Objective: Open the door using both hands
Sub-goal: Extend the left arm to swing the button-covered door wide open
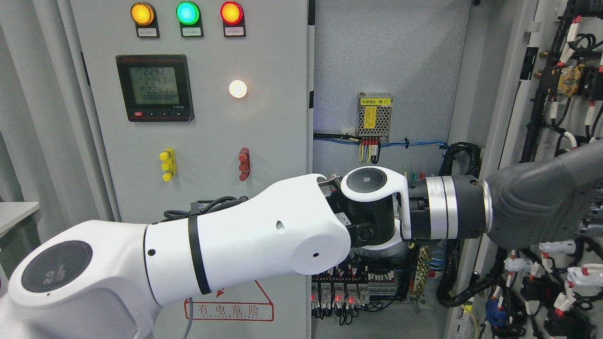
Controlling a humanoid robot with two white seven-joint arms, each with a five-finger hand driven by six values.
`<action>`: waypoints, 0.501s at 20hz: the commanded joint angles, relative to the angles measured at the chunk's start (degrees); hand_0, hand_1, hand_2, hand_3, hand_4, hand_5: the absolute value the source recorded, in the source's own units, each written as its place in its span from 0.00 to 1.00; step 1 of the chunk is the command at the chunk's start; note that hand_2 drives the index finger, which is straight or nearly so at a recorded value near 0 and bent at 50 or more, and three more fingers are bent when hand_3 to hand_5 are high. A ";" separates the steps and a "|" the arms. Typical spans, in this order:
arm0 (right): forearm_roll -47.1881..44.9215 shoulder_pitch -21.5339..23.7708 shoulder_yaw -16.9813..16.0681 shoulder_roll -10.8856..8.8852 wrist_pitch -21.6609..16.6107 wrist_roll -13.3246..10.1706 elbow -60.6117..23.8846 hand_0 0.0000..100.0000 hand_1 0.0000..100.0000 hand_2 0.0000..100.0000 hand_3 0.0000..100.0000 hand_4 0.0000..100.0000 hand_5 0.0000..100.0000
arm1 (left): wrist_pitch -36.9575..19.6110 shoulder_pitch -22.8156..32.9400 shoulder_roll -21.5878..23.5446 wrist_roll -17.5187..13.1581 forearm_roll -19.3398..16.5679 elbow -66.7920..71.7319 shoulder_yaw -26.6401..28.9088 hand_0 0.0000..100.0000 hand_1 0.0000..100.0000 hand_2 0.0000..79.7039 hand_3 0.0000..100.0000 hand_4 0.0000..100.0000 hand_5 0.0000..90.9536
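Observation:
My left arm (245,245) comes in from the lower left and reaches across the cabinet to the right. Its dark grey hand (541,207) lies against the inner side of the right door (511,94), which stands swung open. The hand runs off the picture's right edge, so its grasp is hidden. Wiring and components (572,75) cover the door's inner face. The left door (207,141) is closed. No right arm shows.
The left door carries three indicator lamps (187,13), a digital meter (154,87), a lit white lamp (238,88) and two small handles (243,164). Inside the cabinet sit a power supply (374,116) and terminal rows (353,292). A table corner (14,214) shows at left.

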 commanded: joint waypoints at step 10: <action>-0.44 -1.67 0.14 -0.18 0.03 0.06 -2.55 0.22 0.00 0.00 0.00 0.00 0.00 | 3.19 12.98 19.35 3.14 -13.88 -15.61 12.95 0.30 0.00 0.04 0.03 0.04 0.00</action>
